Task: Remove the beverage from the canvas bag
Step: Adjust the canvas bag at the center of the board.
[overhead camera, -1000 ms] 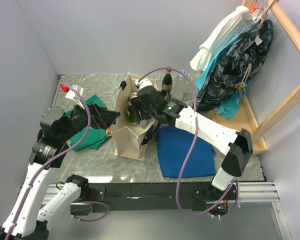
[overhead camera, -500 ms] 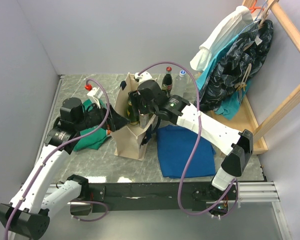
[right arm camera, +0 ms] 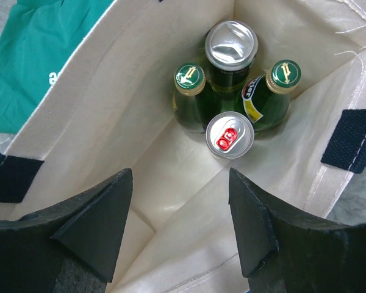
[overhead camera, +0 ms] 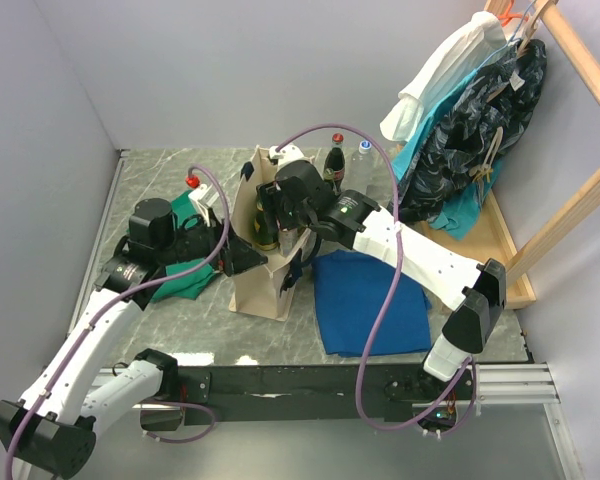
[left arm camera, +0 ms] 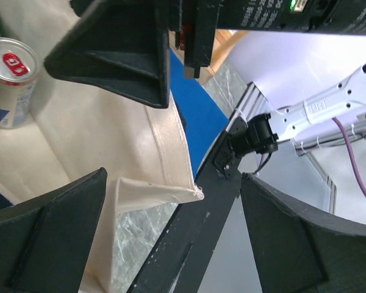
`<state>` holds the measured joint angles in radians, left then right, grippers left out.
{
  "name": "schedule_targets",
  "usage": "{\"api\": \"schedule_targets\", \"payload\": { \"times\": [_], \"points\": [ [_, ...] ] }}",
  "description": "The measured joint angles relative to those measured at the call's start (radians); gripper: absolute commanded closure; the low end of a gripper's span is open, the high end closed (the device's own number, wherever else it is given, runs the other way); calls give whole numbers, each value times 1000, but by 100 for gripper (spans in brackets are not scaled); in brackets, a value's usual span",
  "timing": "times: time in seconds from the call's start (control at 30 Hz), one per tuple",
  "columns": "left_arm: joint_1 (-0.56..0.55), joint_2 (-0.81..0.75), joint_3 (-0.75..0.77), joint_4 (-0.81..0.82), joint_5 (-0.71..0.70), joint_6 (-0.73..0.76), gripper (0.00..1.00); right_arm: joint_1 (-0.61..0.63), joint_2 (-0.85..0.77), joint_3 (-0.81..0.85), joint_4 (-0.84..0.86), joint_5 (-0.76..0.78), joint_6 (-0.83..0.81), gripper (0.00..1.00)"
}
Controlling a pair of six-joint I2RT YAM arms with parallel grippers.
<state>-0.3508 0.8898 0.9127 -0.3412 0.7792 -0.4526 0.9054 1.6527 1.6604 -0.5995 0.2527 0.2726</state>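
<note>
White arms (overhead camera: 420,262), black joints (overhead camera: 150,218), seemingly purple cables (overhead camera: 377,310)

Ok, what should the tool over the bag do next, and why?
Probably lower the right tool straight down toward the small silver can with the red tab in the cream canvas bag: the tool hangs open above it, holding nothing.

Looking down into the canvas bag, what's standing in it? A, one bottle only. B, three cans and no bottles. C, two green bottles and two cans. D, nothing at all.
C: the right wrist view shows the left green bottle, the right green bottle, the silver-topped can and the red-tabbed can clustered inside the canvas bag.
</note>
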Motion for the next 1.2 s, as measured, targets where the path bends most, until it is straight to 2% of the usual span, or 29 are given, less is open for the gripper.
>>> {"api": "schedule_targets", "payload": {
  "times": [0.47, 0.83, 1.2],
  "points": [
    [-37, 11, 9, -1, -5, 14, 4, 0, 6, 0, -2, -10, 0, 29],
    [-52, 32, 71, 9, -43, 14, 4, 0, 6, 0, 0, -11, 1, 29],
    [-98, 58, 44, 6, -78, 14, 4, 0, 6, 0, 0, -11, 2, 29]
  ]
}}
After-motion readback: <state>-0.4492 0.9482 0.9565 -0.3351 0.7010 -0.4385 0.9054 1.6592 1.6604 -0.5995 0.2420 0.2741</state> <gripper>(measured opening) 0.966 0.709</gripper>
